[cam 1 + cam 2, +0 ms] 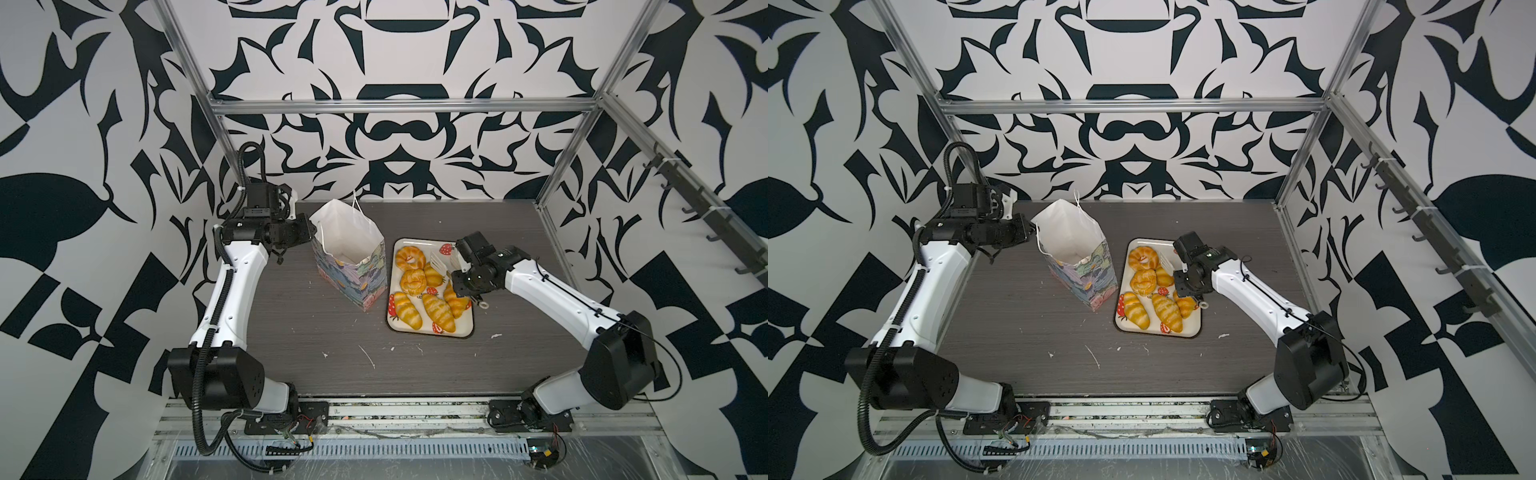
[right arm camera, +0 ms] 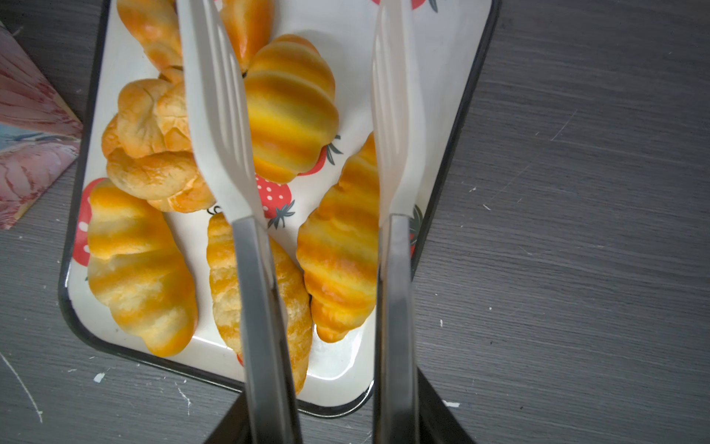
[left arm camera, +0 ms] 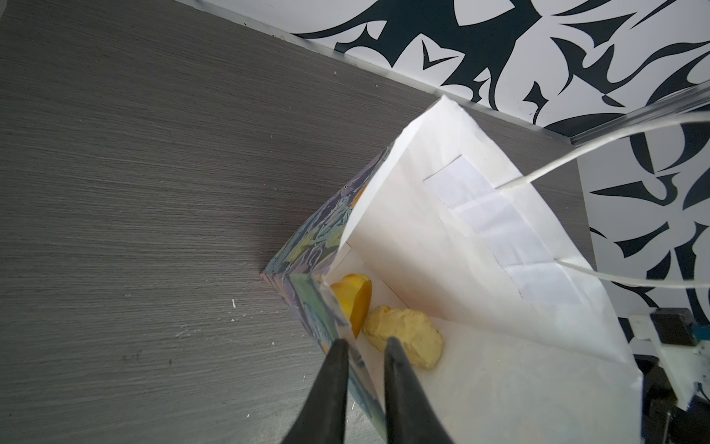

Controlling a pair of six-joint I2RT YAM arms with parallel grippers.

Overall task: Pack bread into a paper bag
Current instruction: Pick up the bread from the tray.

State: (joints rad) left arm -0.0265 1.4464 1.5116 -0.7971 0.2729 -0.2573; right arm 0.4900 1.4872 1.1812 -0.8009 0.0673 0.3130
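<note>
The paper bag (image 1: 349, 249) (image 1: 1073, 245) stands open at the table's back left, white inside with a floral print outside. My left gripper (image 1: 312, 233) (image 3: 365, 342) is shut on the bag's rim, one finger inside and one outside. Two pieces of bread (image 3: 403, 334) lie on the bag's floor. Several golden croissants and round buns (image 1: 436, 311) (image 2: 292, 107) fill the strawberry tray (image 1: 432, 334) (image 2: 345, 399) to the right of the bag. My right gripper (image 1: 460, 272) (image 2: 330, 411) holds white-tipped tongs (image 1: 444, 259) (image 2: 215, 96) with its fingers apart. The tongs hang spread over the tray, with nothing between their tips.
Bag and tray stand nearly touching on the dark wood-grain table (image 1: 316, 332). White scuffs and crumbs (image 1: 368, 357) dot the front of the table. Patterned walls and aluminium frame posts (image 1: 569, 153) close in the back and sides.
</note>
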